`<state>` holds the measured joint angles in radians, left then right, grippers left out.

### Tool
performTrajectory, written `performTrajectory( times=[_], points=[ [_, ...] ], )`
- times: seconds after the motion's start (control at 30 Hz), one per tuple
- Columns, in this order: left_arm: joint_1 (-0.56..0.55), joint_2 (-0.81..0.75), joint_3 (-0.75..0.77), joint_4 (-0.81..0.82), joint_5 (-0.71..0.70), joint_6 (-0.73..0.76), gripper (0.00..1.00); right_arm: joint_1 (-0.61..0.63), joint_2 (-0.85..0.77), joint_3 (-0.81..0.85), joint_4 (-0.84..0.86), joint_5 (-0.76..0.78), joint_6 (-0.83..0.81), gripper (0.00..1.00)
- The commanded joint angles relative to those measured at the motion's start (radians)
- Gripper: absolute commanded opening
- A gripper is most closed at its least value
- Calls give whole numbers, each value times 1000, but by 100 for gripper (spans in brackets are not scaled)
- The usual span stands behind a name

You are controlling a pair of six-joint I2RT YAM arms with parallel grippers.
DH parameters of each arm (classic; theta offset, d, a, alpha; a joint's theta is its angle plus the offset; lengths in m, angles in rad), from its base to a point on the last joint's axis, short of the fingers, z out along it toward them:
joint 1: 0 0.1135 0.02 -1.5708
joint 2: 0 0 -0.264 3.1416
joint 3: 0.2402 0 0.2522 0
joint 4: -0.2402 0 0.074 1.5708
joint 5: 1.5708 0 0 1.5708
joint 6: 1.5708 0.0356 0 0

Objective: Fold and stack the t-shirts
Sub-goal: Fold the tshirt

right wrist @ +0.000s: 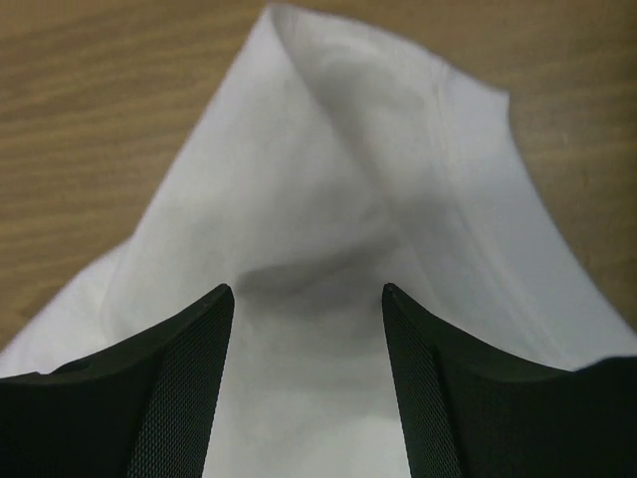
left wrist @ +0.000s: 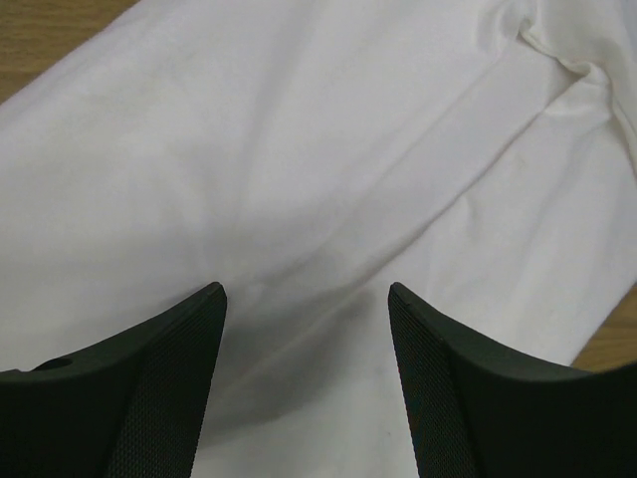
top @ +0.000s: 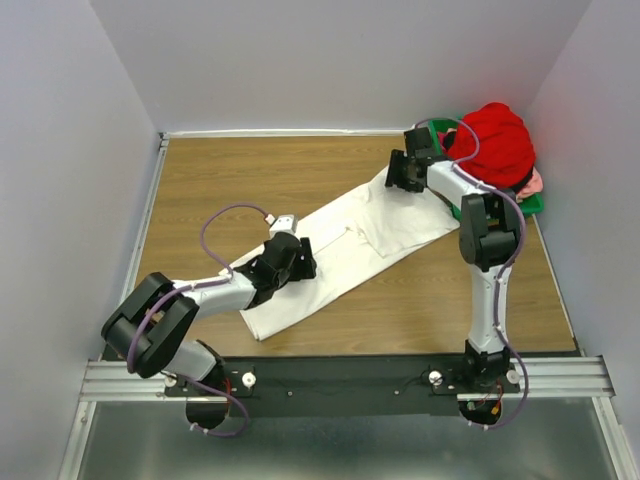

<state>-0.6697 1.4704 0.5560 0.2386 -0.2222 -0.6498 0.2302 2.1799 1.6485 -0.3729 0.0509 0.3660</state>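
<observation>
A white t-shirt [top: 345, 250] lies stretched diagonally across the wooden table, from near left to far right. My left gripper [top: 300, 258] is open just above its middle; the left wrist view shows white cloth [left wrist: 299, 179] between the spread fingers [left wrist: 169, 388]. My right gripper [top: 400, 172] is open over the shirt's far right corner; the right wrist view shows a raised fold of white cloth [right wrist: 338, 199] between the fingers [right wrist: 438, 398]. A red t-shirt [top: 497, 142] is heaped in the green bin, with a pink one [top: 532, 183] under it.
The green plastic bin [top: 533, 203] stands at the far right corner against the wall. White walls close in the table [top: 230, 180] on the left, back and right. A metal rail [top: 340, 375] runs along the near edge.
</observation>
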Motion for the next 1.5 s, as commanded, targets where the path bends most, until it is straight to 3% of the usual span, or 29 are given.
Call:
performTrajectory(
  times=[0.0, 0.1, 0.23, 0.53, 0.8, 1.13, 1.47],
  points=[
    [-44, -107, -34, -61, 61, -60, 74, -23, 101, 161, -34, -11, -62, 70],
    [-57, -174, -44, -73, 69, -70, 74, -22, 107, 234, -43, -80, -70, 72],
    [-57, -237, -42, -136, -6, -51, 75, -20, 37, 209, -43, -132, -75, 74],
    [-28, -179, -48, -237, -101, -106, 76, 26, -182, -108, -41, -226, -61, 75],
    [-28, -185, -76, -237, -146, -129, 76, 80, -187, -251, -35, -214, -35, 77],
    [-50, -228, -120, -237, -83, -88, 76, 80, -11, -148, -38, -125, -21, 77],
    [-123, -180, -84, -171, 40, -97, 76, 78, 225, 149, -86, -172, -22, 78]
  ],
)
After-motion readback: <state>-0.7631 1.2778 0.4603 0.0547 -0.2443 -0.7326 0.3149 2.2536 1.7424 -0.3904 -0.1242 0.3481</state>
